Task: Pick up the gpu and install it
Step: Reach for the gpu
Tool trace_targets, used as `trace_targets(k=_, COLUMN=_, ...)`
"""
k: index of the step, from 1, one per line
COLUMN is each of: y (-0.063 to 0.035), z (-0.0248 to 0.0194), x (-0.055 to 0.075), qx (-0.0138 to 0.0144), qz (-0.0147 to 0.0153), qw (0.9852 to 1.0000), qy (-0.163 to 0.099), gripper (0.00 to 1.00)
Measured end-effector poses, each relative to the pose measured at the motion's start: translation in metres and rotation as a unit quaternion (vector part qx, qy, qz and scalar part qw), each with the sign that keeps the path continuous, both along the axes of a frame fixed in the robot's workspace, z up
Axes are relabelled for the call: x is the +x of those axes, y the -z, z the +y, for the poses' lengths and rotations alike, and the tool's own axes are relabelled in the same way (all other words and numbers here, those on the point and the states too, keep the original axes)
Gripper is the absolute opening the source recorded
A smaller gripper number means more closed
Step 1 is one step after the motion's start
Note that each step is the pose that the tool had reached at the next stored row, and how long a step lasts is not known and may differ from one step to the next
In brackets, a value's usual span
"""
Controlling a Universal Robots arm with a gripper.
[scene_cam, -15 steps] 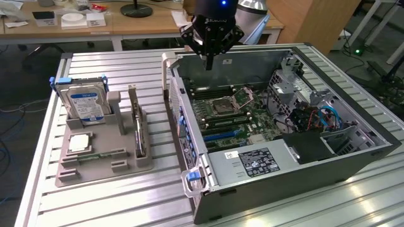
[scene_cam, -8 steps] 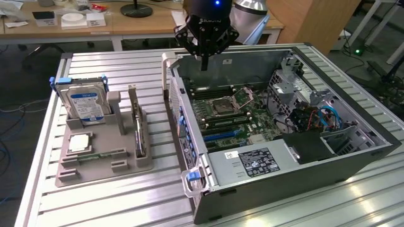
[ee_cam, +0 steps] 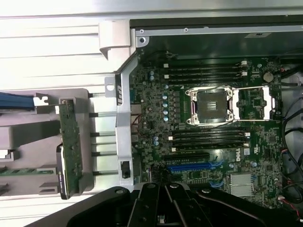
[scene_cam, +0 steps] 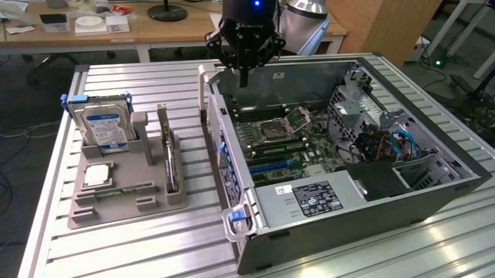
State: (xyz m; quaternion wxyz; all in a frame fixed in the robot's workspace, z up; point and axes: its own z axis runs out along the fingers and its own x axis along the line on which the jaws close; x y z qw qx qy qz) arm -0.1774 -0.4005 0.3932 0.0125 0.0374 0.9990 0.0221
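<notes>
gripper [ee_cam: 165,208] closed, empty | gpu [ee_cam: 70,149] on edge in grey holder [ee_cam: 28,127], nine o'clock of motherboard [ee_cam: 156,118] | CPU socket [ee_cam: 211,106] lid open, memory slots [ee_cam: 206,71] at its twelve and six

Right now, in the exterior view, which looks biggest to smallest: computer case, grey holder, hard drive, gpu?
1. computer case
2. grey holder
3. hard drive and gpu: unranked; similar length, but the gpu stands edge-on to the camera, so it looks thinner.

gpu [scene_cam: 166,147] upright in gray holder [scene_cam: 141,168]
</notes>
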Motion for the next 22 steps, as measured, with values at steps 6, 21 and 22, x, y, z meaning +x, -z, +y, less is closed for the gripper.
trace_targets(k=6, y=0.0, z=-0.0005, x=-0.009, qx=0.0, qz=0.0, qw=1.0, qy=0.0, gripper=0.1)
trace_targets(k=21, y=0.0002, z=-0.002, x=-0.035, qx=0.0, qz=0.0, qw=1.0, qy=0.0, gripper=0.1)
trace_targets(k=22, y=0.0001, z=-0.0021, x=-0.037, qx=0.0, qz=0.0, qw=1.0, qy=0.0, gripper=0.1)
